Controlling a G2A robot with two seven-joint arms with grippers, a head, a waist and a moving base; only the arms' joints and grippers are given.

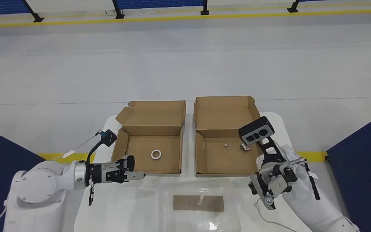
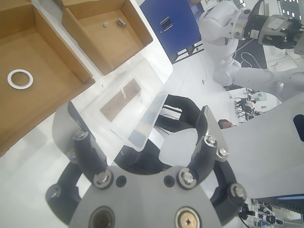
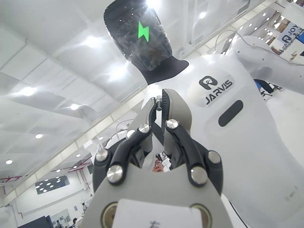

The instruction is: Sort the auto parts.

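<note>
Two open cardboard boxes stand side by side. The left box (image 1: 142, 164) (image 2: 47, 55) holds a silver ring (image 1: 156, 154) (image 2: 20, 78). In the right box (image 1: 217, 164) (image 2: 135, 27) lie a small bolt (image 1: 225, 145) (image 2: 105, 24) and a metal bracket (image 1: 244, 147) (image 2: 121, 22). My left gripper (image 1: 137, 174) (image 2: 139, 110) is open and holds nothing, just in front of the left box's near wall. My right gripper (image 1: 265, 196) (image 3: 159, 100) sits off the right box's near right corner, turned upward and shut on a small metal part (image 3: 158, 103) at its fingertips.
A clear plastic container (image 1: 198, 204) (image 2: 128, 100) with a brown card inside lies on the white table (image 1: 156, 191), in front of the boxes and between the arms. Both boxes' lids stand open at the back.
</note>
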